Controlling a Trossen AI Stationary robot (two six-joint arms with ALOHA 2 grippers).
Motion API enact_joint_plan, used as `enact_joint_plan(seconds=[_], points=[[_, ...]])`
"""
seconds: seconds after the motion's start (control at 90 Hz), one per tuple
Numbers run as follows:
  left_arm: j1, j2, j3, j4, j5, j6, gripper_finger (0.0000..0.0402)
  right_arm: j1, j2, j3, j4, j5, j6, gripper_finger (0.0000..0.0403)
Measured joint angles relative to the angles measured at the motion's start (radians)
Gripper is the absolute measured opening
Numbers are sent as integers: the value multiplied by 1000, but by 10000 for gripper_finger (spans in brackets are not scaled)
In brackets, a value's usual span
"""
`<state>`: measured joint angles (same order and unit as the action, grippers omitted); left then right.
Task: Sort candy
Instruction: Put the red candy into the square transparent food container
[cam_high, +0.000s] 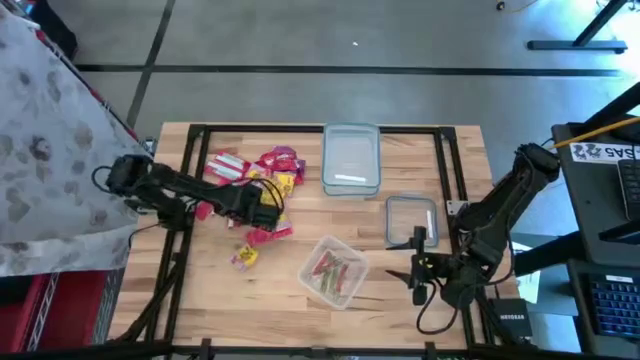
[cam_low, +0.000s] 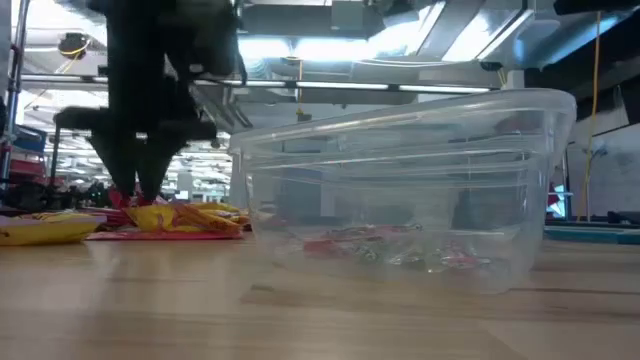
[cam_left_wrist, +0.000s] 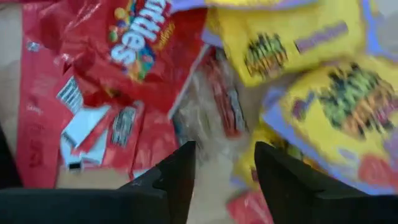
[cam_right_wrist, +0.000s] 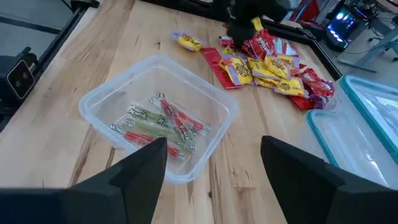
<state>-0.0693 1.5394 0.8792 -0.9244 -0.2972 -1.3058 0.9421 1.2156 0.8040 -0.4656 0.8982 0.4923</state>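
Note:
The candy lies in a loose pile (cam_high: 255, 185) on the wooden table, left of centre: red packets (cam_left_wrist: 130, 37), yellow ones (cam_left_wrist: 323, 93) and a small clear-wrapped red sweet (cam_left_wrist: 214, 109). My left gripper (cam_high: 268, 205) is open, pointing down at the pile's near side, its fingers (cam_left_wrist: 180, 168) on either side of that small sweet. One yellow candy (cam_high: 244, 257) lies apart, nearer the front edge. A clear tub (cam_high: 333, 270) holds a few red and green sweets (cam_right_wrist: 161, 121). My right gripper (cam_high: 418, 265) waits open to the tub's right. My left gripper (cam_low: 140, 190) comes at the candy pile (cam_low: 170, 218) from above, open, with its fingertips down at the level of the packets. I cannot tell whether they touch any of them.
A second clear container with a teal rim (cam_high: 352, 158) stands at the far middle, and a lid (cam_high: 412, 218) lies right of centre. Black frame rails (cam_high: 180, 230) run along the table's left and right sides. Bare wood (cam_high: 290, 320) lies near the front edge.

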Motion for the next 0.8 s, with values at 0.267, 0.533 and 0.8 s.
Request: enact_joint_plan(seconds=[0.267, 0.533, 0.8], points=[[68, 18, -104, 212, 18, 51, 161, 0, 0, 0, 0, 0, 0, 248], [43, 45, -114, 223, 32, 56, 103, 0, 0, 0, 0, 0, 0, 248], [-27, 48, -89, 195, 56, 88, 18, 0, 0, 0, 0, 1, 0, 248]])
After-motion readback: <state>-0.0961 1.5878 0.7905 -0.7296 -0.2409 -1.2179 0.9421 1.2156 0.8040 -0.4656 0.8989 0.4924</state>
